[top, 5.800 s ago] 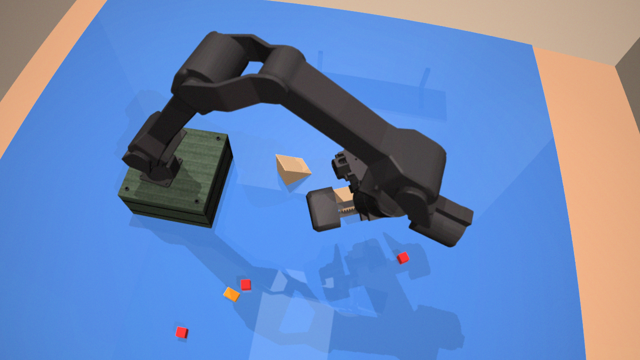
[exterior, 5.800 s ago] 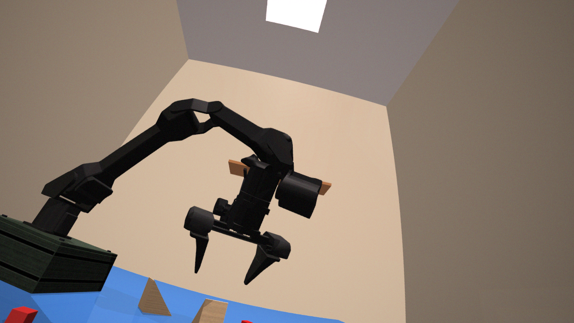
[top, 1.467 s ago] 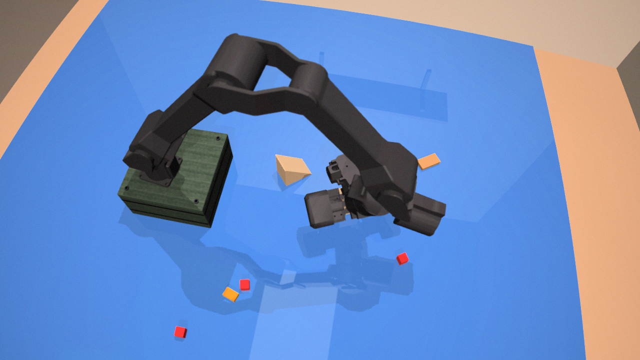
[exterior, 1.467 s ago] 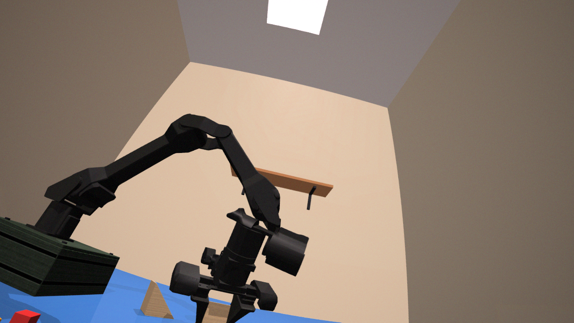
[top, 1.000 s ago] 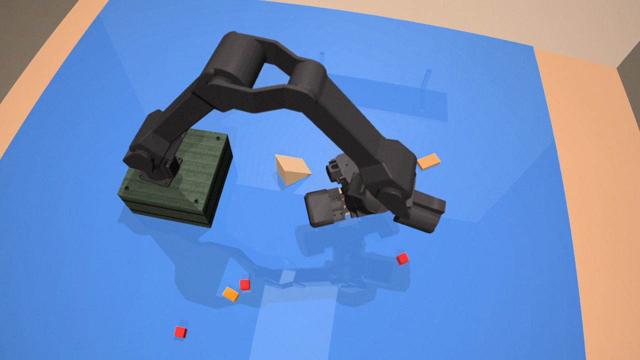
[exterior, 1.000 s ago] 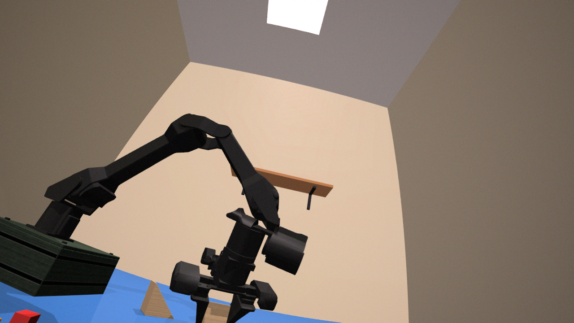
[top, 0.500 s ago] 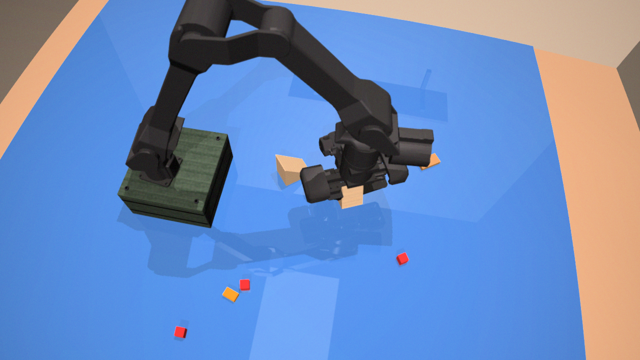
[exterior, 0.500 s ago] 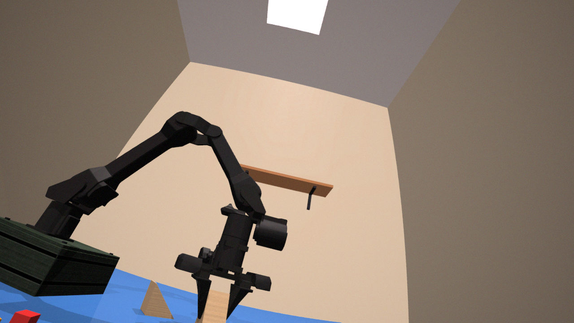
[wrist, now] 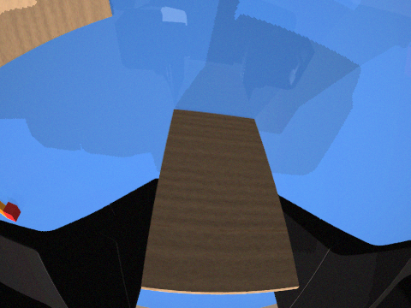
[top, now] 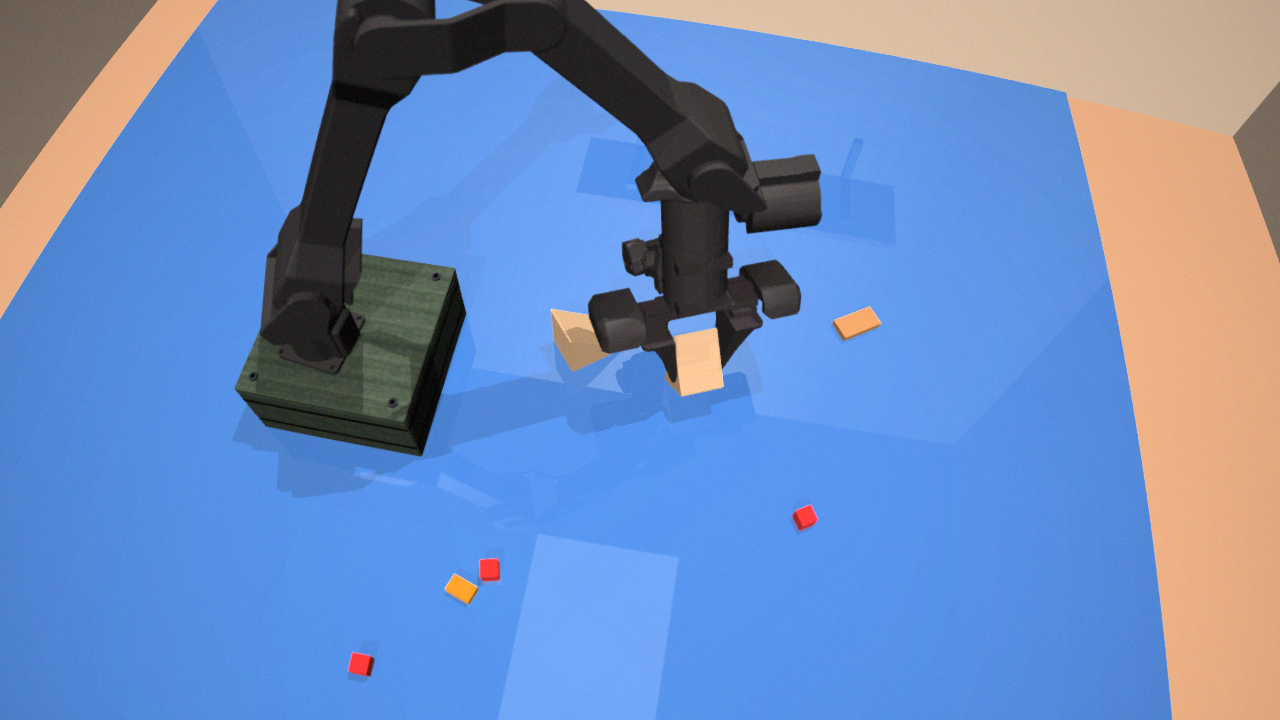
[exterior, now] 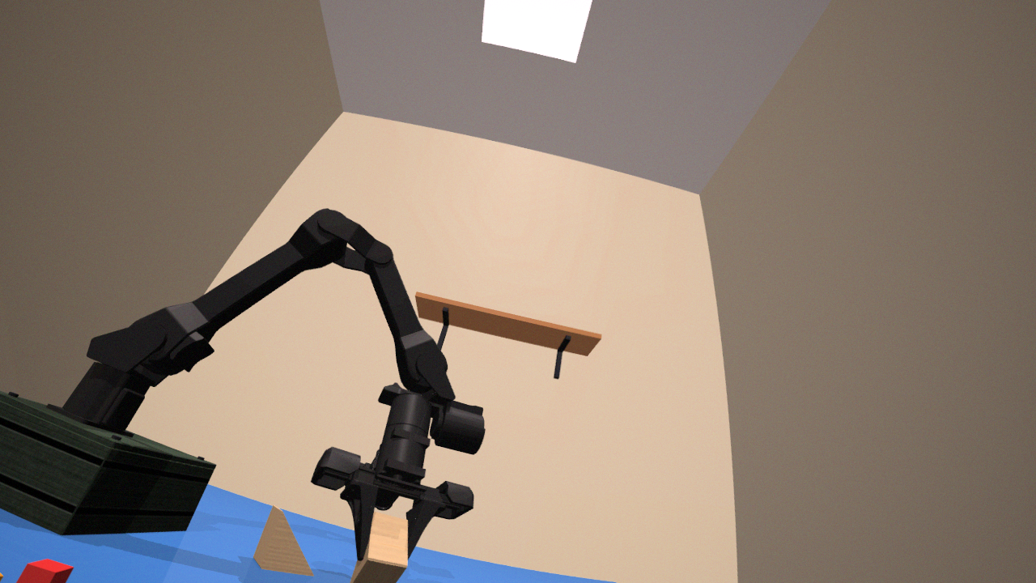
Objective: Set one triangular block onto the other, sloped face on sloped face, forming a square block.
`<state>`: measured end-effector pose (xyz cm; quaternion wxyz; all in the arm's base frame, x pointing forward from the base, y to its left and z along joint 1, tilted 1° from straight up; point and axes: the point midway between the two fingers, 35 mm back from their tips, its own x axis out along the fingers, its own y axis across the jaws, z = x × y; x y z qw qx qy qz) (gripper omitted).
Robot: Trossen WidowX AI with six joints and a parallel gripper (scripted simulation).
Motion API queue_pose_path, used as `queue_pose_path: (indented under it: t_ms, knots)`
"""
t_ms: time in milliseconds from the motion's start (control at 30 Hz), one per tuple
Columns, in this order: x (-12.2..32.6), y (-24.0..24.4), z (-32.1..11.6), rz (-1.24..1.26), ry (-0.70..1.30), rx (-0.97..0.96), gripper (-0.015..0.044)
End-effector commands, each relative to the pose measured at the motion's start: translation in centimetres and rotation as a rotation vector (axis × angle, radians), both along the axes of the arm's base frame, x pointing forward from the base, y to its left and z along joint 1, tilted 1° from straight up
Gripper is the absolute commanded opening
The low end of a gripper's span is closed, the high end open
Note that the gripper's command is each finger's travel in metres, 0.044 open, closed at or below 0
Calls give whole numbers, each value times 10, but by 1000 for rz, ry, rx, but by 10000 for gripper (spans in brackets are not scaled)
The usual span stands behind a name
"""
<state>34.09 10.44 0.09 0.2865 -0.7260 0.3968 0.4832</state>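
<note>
One wooden triangular block (top: 699, 361) (exterior: 388, 540) (wrist: 218, 205) is between the fingers of my gripper (top: 698, 362) (exterior: 384, 547) (wrist: 211, 193), which is shut on it. A shadow lies on the table around it; its height above the table is hard to tell. The other triangular block (top: 577, 344) (exterior: 281, 545) (wrist: 51, 30) stands on the blue table, between the held block and the arm's base. In the top view the gripper hides its right part. In the wrist view only its corner shows, at the top left.
A green crate (top: 393, 340) (exterior: 137, 486) bears the arm. An orange flat piece (top: 857, 322) lies right of the gripper. Red cubes (top: 805, 516) (top: 489, 569) (top: 360, 663) and a yellow-orange piece (top: 460, 588) lie nearer the front. A shelf (exterior: 507, 322) hangs on the back wall.
</note>
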Motion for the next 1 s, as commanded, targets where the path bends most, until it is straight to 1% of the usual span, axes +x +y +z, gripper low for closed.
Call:
queue_pose_path:
  t_ms: [0,600,633,967]
  knots:
    - [-5,4,1,-7,-49,-73,0]
    - [-22,32,-7,-21,-285,-468,0]
    - [-21,28,-4,-21,-249,-415,26]
    - [-21,28,-4,-21,-249,-415,289]
